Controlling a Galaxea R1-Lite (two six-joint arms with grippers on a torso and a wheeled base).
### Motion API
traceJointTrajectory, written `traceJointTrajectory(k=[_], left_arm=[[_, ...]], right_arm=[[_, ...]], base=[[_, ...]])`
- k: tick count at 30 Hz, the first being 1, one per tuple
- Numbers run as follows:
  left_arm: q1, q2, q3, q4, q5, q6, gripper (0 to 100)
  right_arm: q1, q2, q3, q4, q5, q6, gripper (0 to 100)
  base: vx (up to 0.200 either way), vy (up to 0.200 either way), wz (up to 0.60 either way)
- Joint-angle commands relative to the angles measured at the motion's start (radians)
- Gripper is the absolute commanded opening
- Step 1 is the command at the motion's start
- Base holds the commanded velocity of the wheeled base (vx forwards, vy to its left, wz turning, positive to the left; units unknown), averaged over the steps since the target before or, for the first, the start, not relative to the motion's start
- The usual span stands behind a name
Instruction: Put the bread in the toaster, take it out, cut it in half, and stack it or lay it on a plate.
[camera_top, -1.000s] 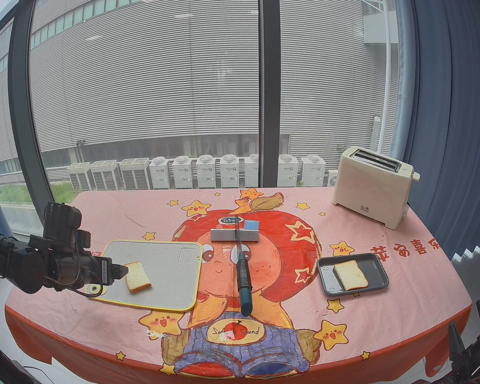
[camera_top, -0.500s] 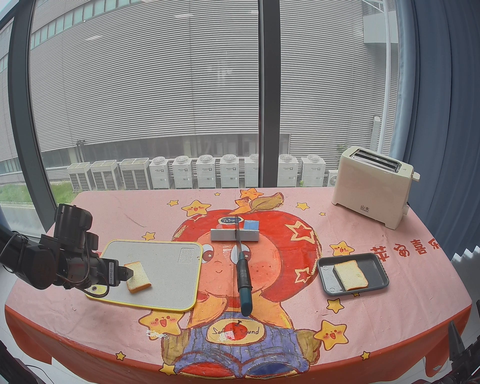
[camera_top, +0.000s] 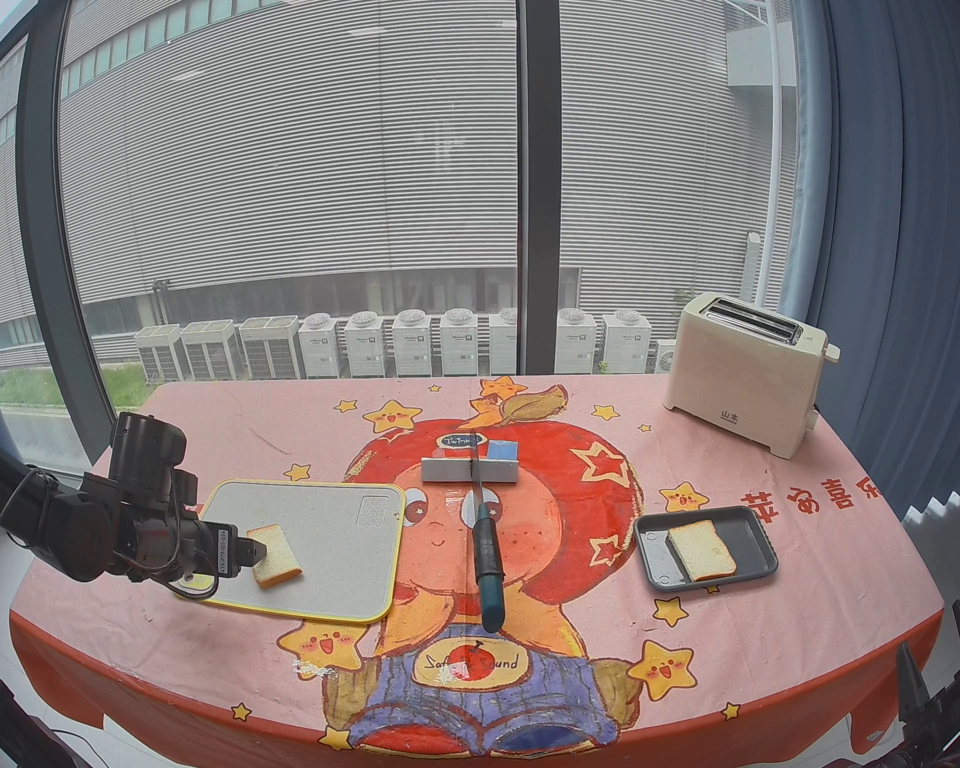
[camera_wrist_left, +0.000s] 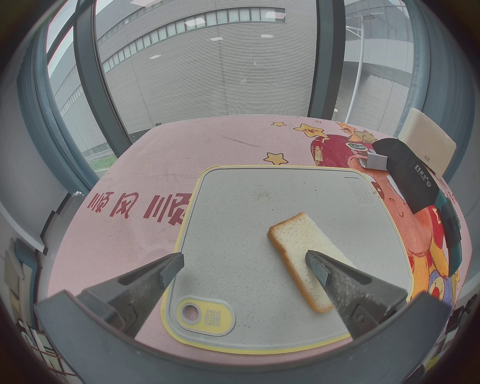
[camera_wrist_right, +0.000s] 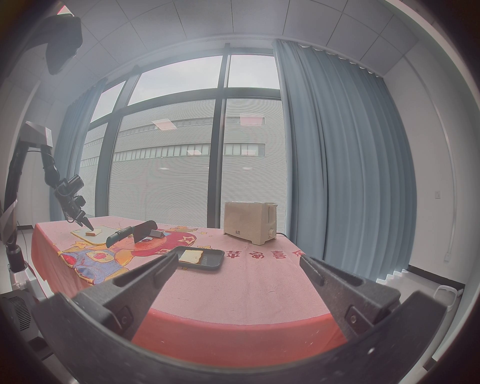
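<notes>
A half slice of bread (camera_top: 273, 555) lies on the grey cutting board (camera_top: 330, 540) at the table's left. My left gripper (camera_top: 248, 550) is low at the board's left end, right against that bread. In the left wrist view the left gripper (camera_wrist_left: 243, 262) is open, and one finger (camera_wrist_left: 340, 285) overlaps the bread (camera_wrist_left: 295, 240) while the other is at the board's left edge. A second half slice (camera_top: 701, 549) rests in the dark tray (camera_top: 752, 530) on the right. The white toaster (camera_top: 745, 370) stands at the back right. My right gripper (camera_wrist_right: 239, 263) is open, off the table's right front side.
A knife (camera_top: 487, 555) with a dark teal handle lies mid-table, its blade resting on a small grey block (camera_top: 470, 468). Window glass runs along the table's far edge, and a blue curtain hangs to the right of the toaster.
My left gripper has moved down a little at the board's left end, staying close to the bread. Nothing else has moved.
</notes>
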Motion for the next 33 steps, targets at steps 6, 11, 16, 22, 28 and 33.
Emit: traceJointTrajectory(k=[6,11,16,22,28,33], left_arm=[[0.007,-0.01,-0.003,0.002,0.002,0.0,100],[0.006,-0.012,-0.005,0.002,0.002,0.0,100],[0.007,-0.018,0.001,0.008,0.002,0.0,100],[0.01,-0.013,0.006,0.008,0.002,0.0,100],[0.022,-0.006,0.004,0.007,0.002,0.0,100],[0.022,-0.003,0.003,0.007,0.002,0.0,100]], right_arm=[[0.0,-0.016,0.018,0.0,0.0,-0.001,100],[0.0,-0.016,0.018,0.0,0.0,-0.001,100],[0.0,-0.016,0.018,0.0,0.0,-0.001,100],[0.0,-0.016,0.018,0.0,0.0,-0.001,100],[0.0,-0.016,0.018,0.0,0.0,-0.001,100],[0.0,-0.016,0.018,0.0,0.0,-0.001,100]], base=[[0.0,0.0,0.0],[0.0,0.0,0.0],[0.0,0.0,0.0],[0.0,0.0,0.0],[0.0,0.0,0.0],[0.0,0.0,0.0]])
